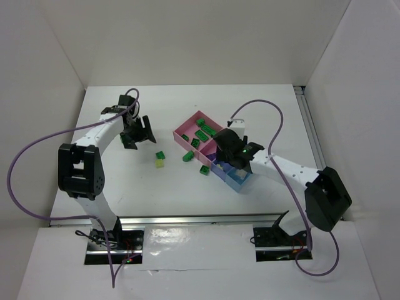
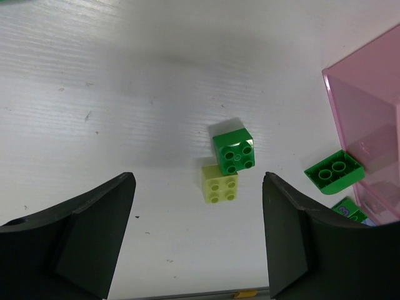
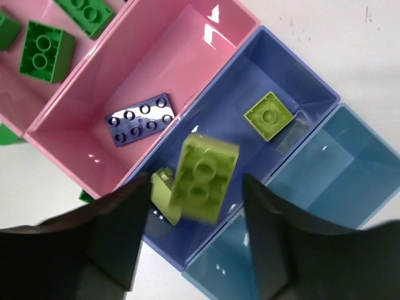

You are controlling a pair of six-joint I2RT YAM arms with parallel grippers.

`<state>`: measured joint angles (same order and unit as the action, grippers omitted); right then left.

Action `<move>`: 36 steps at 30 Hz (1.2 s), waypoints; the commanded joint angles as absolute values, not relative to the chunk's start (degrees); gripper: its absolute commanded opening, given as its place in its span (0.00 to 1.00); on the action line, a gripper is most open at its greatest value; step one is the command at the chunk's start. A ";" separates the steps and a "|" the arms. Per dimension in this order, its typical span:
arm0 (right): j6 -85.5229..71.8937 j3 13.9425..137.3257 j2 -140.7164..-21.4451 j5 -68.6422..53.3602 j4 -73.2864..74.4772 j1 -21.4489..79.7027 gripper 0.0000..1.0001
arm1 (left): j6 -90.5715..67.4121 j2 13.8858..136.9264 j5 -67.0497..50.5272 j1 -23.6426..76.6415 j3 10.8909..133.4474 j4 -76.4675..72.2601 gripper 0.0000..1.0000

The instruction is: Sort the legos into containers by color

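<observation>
My right gripper (image 3: 190, 250) hangs open over the periwinkle bin (image 3: 294, 69) of the containers. A yellow-green lego (image 3: 203, 178) shows blurred and tilted between its jaws, touching neither finger. Another yellow-green piece (image 3: 164, 194) sits beside it and a square one (image 3: 269, 115) lies on the bin floor. A dark purple lego (image 3: 140, 119) lies in the neighbouring pink bin (image 3: 156, 56). My left gripper (image 2: 197, 244) is open above the table, with a green lego (image 2: 234, 150) and a pale yellow lego (image 2: 220, 182) touching each other just ahead of its fingertips.
Several green legos (image 1: 201, 128) lie in the far pink bin (image 1: 187, 128). Loose green legos (image 1: 187, 156) (image 1: 204, 170) lie on the table beside the bins. The light blue bin (image 3: 337, 169) is at the near end of the row. White walls enclose the table.
</observation>
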<state>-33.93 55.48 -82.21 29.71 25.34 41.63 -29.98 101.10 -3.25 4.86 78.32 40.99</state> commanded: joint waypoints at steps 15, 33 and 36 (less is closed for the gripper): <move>-21.09 68.37 -89.72 21.10 20.21 53.61 0.61 | -30.59 100.72 0.71 4.57 79.10 43.15 0.83; -23.28 65.65 -82.53 30.84 21.09 51.24 0.79 | -35.07 112.49 1.23 12.66 83.32 42.45 0.72; -23.29 65.04 -82.00 30.85 21.62 51.24 0.79 | -35.07 113.72 0.70 13.18 83.32 42.45 0.61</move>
<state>-22.68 65.98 -84.09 28.77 21.39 51.31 -34.46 112.57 0.54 12.86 81.43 42.48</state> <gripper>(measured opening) 0.785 0.636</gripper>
